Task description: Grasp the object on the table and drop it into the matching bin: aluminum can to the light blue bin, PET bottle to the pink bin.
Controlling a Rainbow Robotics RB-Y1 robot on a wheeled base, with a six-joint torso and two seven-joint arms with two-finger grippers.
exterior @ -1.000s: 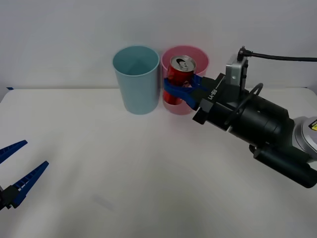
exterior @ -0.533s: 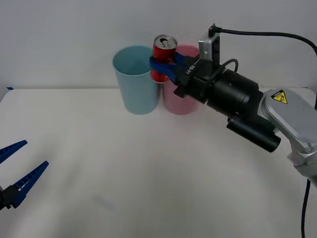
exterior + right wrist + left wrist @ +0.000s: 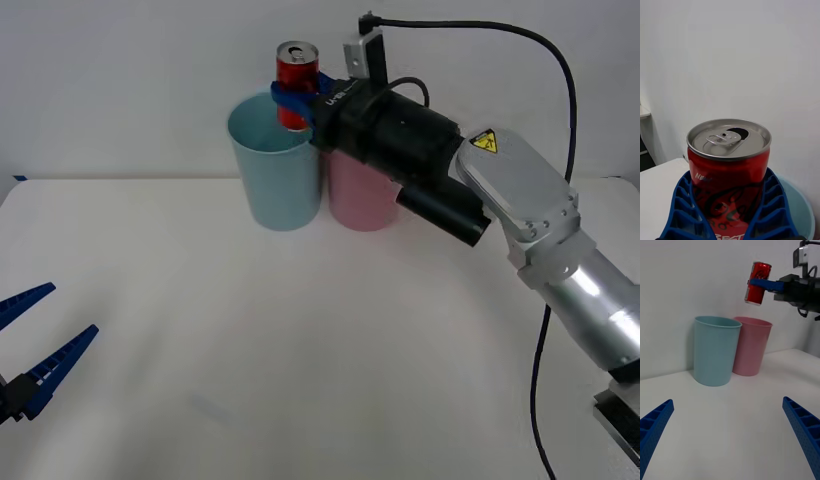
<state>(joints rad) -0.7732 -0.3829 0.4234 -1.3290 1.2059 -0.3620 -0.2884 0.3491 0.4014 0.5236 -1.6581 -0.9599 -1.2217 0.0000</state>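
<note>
Can (image 3: 296, 82), red with silver lid and pull tab, held upright in the air above the near-right part of the light blue bin's rim (image 3: 272, 142), close to the gap between that bin and the pink bin (image 3: 352, 205). Clamped around its lower body by the right pincer (image 3: 299, 102), blue ribbed fingers (image 3: 679, 210) pressed on both sides, arm reaching in over the pink bin from the right. Left pincer (image 3: 30, 345) parked low at the near left of the table (image 3: 300, 350), spread wide and holding nothing.

Judged risk: released from that spot, could strike the blue rim or tip toward the pink bin, being set near the edge rather than over the middle of the opening. Could also rock or topple the light bin if the pincer brushed it.

Hard to tell: how far above the rim the can hung, and its exact offset from the bin's centre. Can's base visible below the fingers; most of the pink bin's mouth covered by the arm
</note>
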